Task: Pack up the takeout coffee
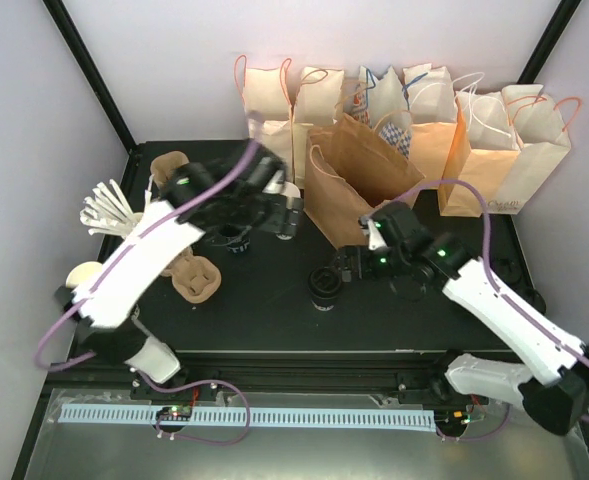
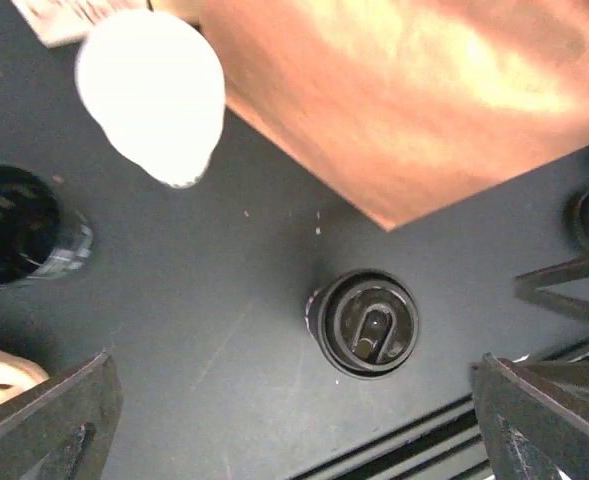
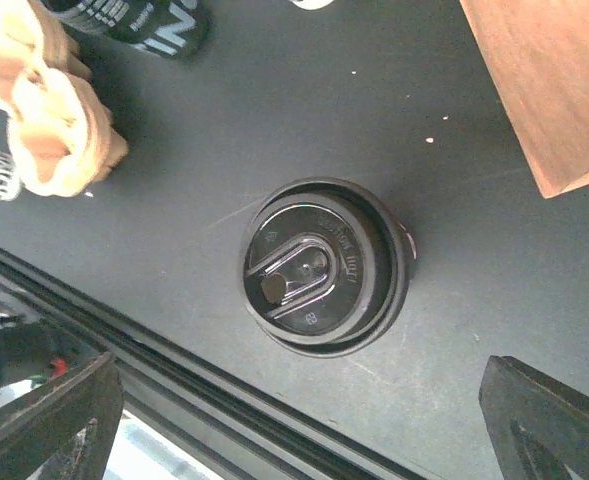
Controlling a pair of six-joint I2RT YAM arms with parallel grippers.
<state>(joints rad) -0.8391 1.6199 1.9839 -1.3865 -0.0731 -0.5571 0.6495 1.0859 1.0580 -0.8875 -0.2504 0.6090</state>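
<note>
Lidded takeout coffee cup (image 1: 324,288): upright on table (image 1: 254,320) beside brown paper bag (image 1: 359,185), beneath spread right gripper (image 1: 349,262); left gripper (image 1: 284,215) also spread, empty; hazard: an off-centre pinch could topple it.

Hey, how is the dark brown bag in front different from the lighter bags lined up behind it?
The dark brown bag is deep brown; the lighter bags are pale tan. The dark brown bag stands alone, forward and angled; the lighter bags form a row at the back. The dark brown bag is close to the lidded coffee cup; the lighter bags are farther off. All are upright paper bags with loop handles.
</note>
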